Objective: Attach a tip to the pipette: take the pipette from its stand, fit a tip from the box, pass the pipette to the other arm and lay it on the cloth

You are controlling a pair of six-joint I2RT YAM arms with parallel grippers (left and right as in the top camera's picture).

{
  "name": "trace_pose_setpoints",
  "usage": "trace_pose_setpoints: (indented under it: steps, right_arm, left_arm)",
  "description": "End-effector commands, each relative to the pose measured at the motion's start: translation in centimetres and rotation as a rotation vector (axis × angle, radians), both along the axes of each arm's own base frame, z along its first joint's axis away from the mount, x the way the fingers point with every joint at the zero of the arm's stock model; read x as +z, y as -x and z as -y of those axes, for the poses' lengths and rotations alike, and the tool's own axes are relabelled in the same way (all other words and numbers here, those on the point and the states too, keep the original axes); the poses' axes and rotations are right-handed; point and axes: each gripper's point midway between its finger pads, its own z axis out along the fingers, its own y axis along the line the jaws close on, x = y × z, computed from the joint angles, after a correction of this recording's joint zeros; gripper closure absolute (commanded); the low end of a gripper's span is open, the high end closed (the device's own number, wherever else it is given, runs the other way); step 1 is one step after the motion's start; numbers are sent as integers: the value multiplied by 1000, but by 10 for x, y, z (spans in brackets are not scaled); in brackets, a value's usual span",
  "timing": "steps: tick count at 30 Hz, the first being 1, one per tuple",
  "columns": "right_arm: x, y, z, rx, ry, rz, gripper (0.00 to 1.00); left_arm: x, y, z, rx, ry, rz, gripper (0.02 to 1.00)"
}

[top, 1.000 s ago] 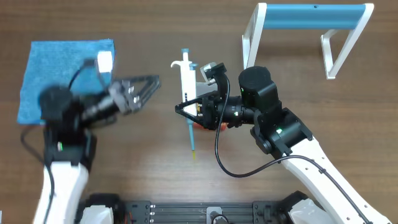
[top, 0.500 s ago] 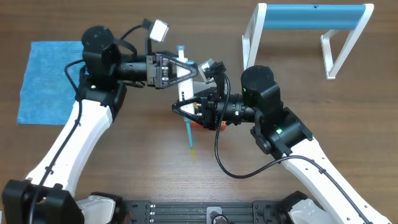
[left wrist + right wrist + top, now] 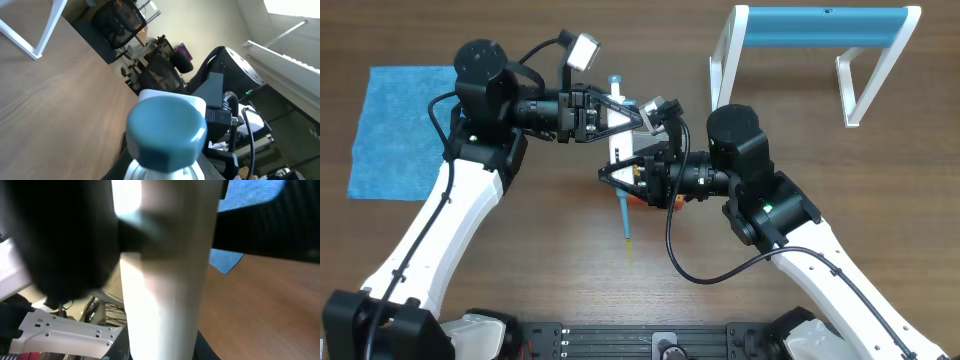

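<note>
The white pipette (image 3: 618, 150) hangs over the table's middle, with its blue plunger cap (image 3: 614, 82) pointing away from the arm bases and a yellowish tip (image 3: 628, 232) on its near end. My right gripper (image 3: 620, 172) is shut on the pipette's body, which shows as a pale column (image 3: 165, 280) in the right wrist view. My left gripper (image 3: 616, 114) sits at the pipette's upper part, just below the cap. That cap (image 3: 165, 130) looms close in the left wrist view. The blue cloth (image 3: 405, 125) lies flat at the far left.
The white stand with a blue top bar (image 3: 820, 25) is at the back right. An orange-red object (image 3: 642, 197) is mostly hidden beneath the right gripper. Bare wooden table lies between the cloth and the pipette and along the front.
The left arm swung from beside the cloth across to the pipette's upper end, then edged slightly closer. The right arm and the pipette stayed still.
</note>
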Motion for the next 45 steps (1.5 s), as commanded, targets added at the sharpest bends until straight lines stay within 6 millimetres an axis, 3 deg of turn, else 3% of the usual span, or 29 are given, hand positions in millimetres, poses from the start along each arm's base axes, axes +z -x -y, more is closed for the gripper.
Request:
trace_pose_setpoints:
  steps: [1, 2, 7, 9, 14, 17, 22, 28, 31, 33, 35, 39, 40, 45]
  right_arm:
    - [9, -9, 11, -28, 3, 75, 864]
    - [9, -11, 13, -36, 5, 71, 684]
    - [9, -20, 21, -66, 6, 73, 573]
    - [8, -24, 25, -81, 9, 74, 275]
    - [-8, -24, 41, -86, 44, -11, 261]
    - [-18, -31, 58, -130, 74, -46, 261]
    - [-7, -44, 97, -157, 4, -49, 257]
    - [9, -57, 140, -266, -36, -16, 257]
    - [12, -56, 143, -274, -36, 1, 253]
    - [12, -56, 143, -277, -35, 1, 255]
    - [3, -64, 149, -342, 4, -19, 255]
    - [-4, -70, 154, -388, 41, -15, 255]
    - [-5, -72, 155, -401, 48, -15, 255]
    - [-16, -76, 159, -450, 92, -44, 255]
  left_arm:
    - [-1, -11, -1, 50, -3, -7, 989]
    - [-1, -11, -1, 50, -3, -7, 989]
    - [-1, -11, -1, 50, -3, -8, 991]
    - [-2, -11, -1, 50, -3, -9, 989]
    - [-6, -22, -7, 107, -12, -34, 989]
    - [-19, -37, -20, 192, -39, -93, 989]
    - [-74, -66, -56, 430, -187, -248, 989]
    - [-115, -83, -117, 702, -376, -415, 991]
    - [-137, -74, -167, 877, -699, -445, 993]
    - [-130, -63, -191, 913, -871, -415, 991]
    - [-108, -56, -225, 977, -1037, -370, 993]
    - [-77, -54, -273, 1024, -1170, -345, 991]
    - [-70, -56, -297, 1049, -1207, -377, 991]
    - [-68, -62, -374, 1085, -1386, -522, 993]
